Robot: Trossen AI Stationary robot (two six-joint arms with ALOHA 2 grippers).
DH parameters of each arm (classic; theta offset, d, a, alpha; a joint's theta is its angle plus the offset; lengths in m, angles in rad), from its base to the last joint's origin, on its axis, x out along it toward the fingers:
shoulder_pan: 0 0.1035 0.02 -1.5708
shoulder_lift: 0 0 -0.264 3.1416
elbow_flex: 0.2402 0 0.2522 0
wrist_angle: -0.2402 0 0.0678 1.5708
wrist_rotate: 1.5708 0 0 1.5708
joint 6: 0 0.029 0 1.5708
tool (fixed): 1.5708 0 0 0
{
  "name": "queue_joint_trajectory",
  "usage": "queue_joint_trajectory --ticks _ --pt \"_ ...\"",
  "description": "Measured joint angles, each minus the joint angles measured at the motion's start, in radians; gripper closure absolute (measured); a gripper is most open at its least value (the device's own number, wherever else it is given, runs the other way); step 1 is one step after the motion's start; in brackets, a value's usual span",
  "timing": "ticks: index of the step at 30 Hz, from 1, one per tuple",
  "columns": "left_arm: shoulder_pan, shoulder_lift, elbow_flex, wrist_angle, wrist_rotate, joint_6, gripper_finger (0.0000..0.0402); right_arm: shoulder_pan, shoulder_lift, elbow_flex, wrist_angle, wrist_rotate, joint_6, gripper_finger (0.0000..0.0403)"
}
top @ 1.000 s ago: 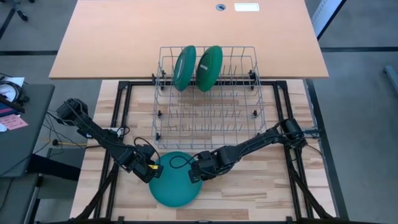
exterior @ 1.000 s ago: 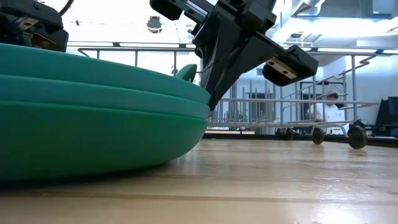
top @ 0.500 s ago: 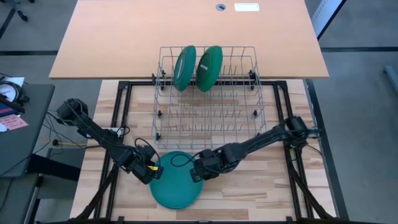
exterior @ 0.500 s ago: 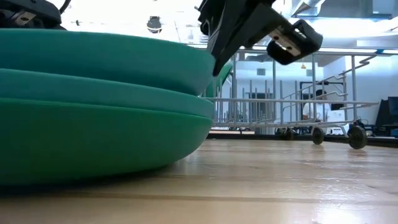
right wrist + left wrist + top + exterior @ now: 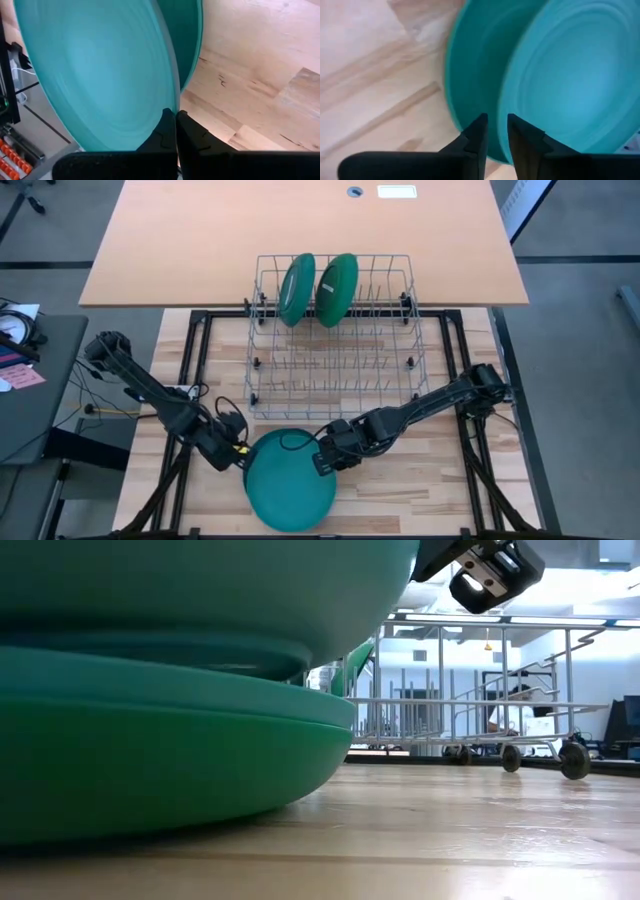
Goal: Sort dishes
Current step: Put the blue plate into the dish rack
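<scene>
A teal plate [image 5: 290, 493] [image 5: 200, 580] hangs raised over a stack of teal plates [image 5: 150, 740] that rests on the wooden table near its front edge. My right gripper [image 5: 322, 463] [image 5: 175, 112] is shut on the raised plate's right rim. My left gripper [image 5: 240, 458] [image 5: 496, 120] is at the plate's left rim, its fingers a little apart. Two dark green plates [image 5: 297, 288] [image 5: 337, 288] stand on edge between the wires at the far end of the wire rack [image 5: 333, 370]. My left gripper stands at the raised plate's left rim [image 5: 506, 107], fingers slanting down from the table's left; whether it touches the rim, I cannot tell. My right gripper pinches the raised plate's right rim [image 5: 172, 102] between its two fingers, slanting down from the table's right. The plate hangs tilted above the stack.
The rack fills the middle of the table just beyond the plates. Bare wooden boards [image 5: 440, 480] lie to the right of the stack. A larger desk top [image 5: 300, 240] stands behind the rack's far end.
Both grippers have gone up. The top teal plate has come up off the stack with them: in the low view a gap has opened between it and the plates below, and in the high view it looms larger and nearer the front edge.
</scene>
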Motion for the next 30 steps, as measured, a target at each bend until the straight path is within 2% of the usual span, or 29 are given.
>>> queue_joint_trajectory --ticks 7,11,16,19,25,30 --pt "-0.008 -0.007 0.000 -0.054 -0.028 0.040 0.0314 -0.010 0.000 0.000 0.004 0.004 -0.017 0.0402" --pt "-0.011 -0.004 0.000 -0.050 -0.092 0.043 0.0279 -0.021 0.000 0.000 0.005 0.004 -0.027 0.0402" --pt "-0.011 -0.004 0.000 -0.038 -0.099 0.057 0.0232 -0.028 0.000 0.000 0.005 0.004 -0.033 0.0402" --pt "-0.011 0.010 -0.029 0.040 -0.132 0.086 0.0216 -0.028 0.000 0.000 0.006 0.004 -0.045 0.0402" --pt "-0.011 0.030 -0.088 0.098 -0.115 0.083 0.0212 -0.033 0.000 0.000 0.007 0.001 -0.052 0.0402" --pt "-0.011 0.027 -0.133 0.196 -0.113 0.114 0.0232 -0.033 0.000 0.000 0.006 0.001 -0.057 0.0402"
